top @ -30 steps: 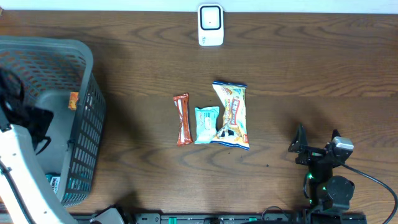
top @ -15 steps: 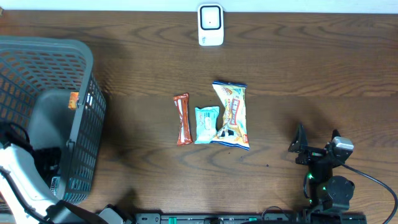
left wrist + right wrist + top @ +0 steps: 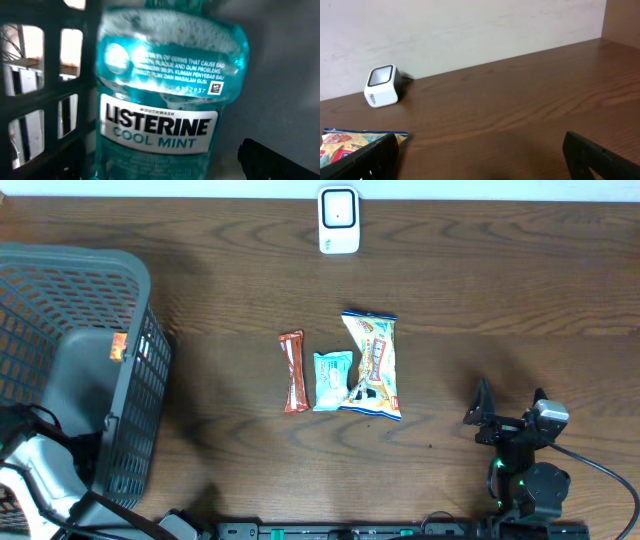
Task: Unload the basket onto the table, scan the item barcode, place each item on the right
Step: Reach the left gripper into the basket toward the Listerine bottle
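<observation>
Note left arm (image 3: 35, 470) drawn back from mid-basket to the basket's near-right corner over the last second; right arm and snacks unmoved.

Check left gripper (image 3: 165, 169): jaws spread wide, with only one dark finger (image 3: 280, 160) sharp, at lower right. Find the Listerine Cool Mint mouthwash bottle (image 3: 165, 90) directly ahead of those jaws, label toward the camera; contact with the fingers cannot be told. Locate the bottle inside the grey mesh basket (image 3: 135, 290), close against its wall, at the table's left end. Check right gripper (image 3: 480, 162): jaws spread wide, holding nothing, well above the wooden table (image 3: 500, 280) at near right. Find brown bar (image 3: 293, 371), teal packet (image 3: 331, 381) and snack bag (image 3: 372, 365) side by side at table centre. Locate white barcode scanner (image 3: 339, 220) at the far edge, well apart from the basket.
</observation>
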